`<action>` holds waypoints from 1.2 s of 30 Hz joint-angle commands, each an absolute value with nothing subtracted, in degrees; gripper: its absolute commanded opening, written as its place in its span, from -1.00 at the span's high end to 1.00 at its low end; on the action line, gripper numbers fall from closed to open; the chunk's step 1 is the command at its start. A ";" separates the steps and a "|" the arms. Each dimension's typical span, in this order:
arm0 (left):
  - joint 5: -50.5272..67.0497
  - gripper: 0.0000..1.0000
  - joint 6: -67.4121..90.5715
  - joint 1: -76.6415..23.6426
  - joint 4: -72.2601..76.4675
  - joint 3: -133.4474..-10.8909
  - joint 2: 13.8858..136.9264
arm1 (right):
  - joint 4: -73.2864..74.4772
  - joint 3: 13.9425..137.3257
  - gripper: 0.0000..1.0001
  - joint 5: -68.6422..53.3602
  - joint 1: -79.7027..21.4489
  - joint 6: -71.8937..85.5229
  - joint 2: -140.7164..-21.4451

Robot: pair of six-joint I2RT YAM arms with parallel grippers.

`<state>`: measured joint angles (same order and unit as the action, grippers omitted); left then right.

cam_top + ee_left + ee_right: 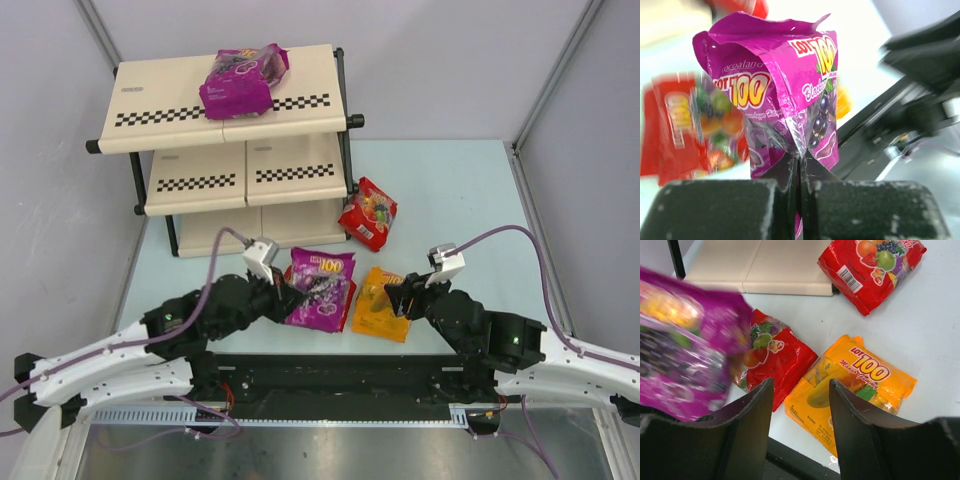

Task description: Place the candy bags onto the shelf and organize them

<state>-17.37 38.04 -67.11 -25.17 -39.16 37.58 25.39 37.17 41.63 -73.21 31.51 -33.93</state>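
Observation:
My left gripper (800,167) is shut on the middle of a purple candy bag (780,95), which stands up from the jaws. From above, that purple bag (320,288) is near the table's front, over a red bag (350,303). My right gripper (801,388) is open above the right side of the orange bag (860,385), with nothing between its fingers. Beside the orange bag lies the red bag (777,357). A second red bag (368,212) rests right of the shelf (200,165). Another purple bag (243,80) sits on the shelf's top tier.
The shelf's black frame post (346,150) stands close to the far red bag. Grey walls close in behind and on both sides. The black mounting rail (330,375) runs along the table's near edge.

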 commanded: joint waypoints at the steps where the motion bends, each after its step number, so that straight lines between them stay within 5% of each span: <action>1: -20.13 1.00 31.21 -67.32 -26.80 -55.26 38.58 | 25.93 37.09 -0.06 43.95 -72.95 32.43 -32.96; 23: -24.79 1.00 0.27 -65.84 -46.39 -132.43 73.46 | 27.16 37.09 -0.08 43.42 -72.60 31.64 -31.47; 36: 6.31 0.99 7.55 -30.44 -41.75 -137.11 77.52 | 29.88 37.18 -0.11 42.98 -71.72 31.11 -28.83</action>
<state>-6.11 4.89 -37.26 -50.37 -134.39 77.49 28.71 37.08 41.69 -72.34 31.29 -29.91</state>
